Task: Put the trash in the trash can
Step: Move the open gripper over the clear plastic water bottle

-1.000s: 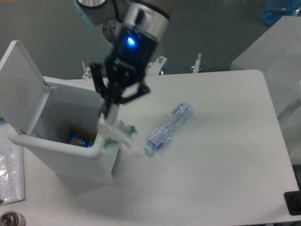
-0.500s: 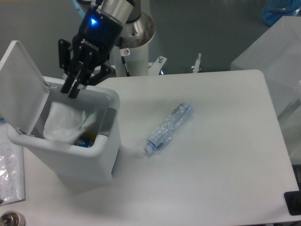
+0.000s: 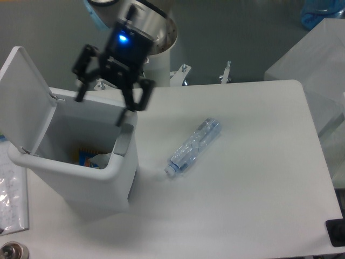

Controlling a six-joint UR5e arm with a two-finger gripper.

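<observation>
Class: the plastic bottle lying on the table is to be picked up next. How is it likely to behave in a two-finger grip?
The crushed bottle looks empty, so probably light. Its dented clear walls will likely give under the gripper. Lying on its side, it may roll if nudged.

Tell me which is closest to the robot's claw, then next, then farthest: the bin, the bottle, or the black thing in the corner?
From the gripper:
1. Bin, right under it, lid open.
2. Bottle, lying on the table to the right in the picture.
3. Black thing, at the bottom right corner.
</observation>
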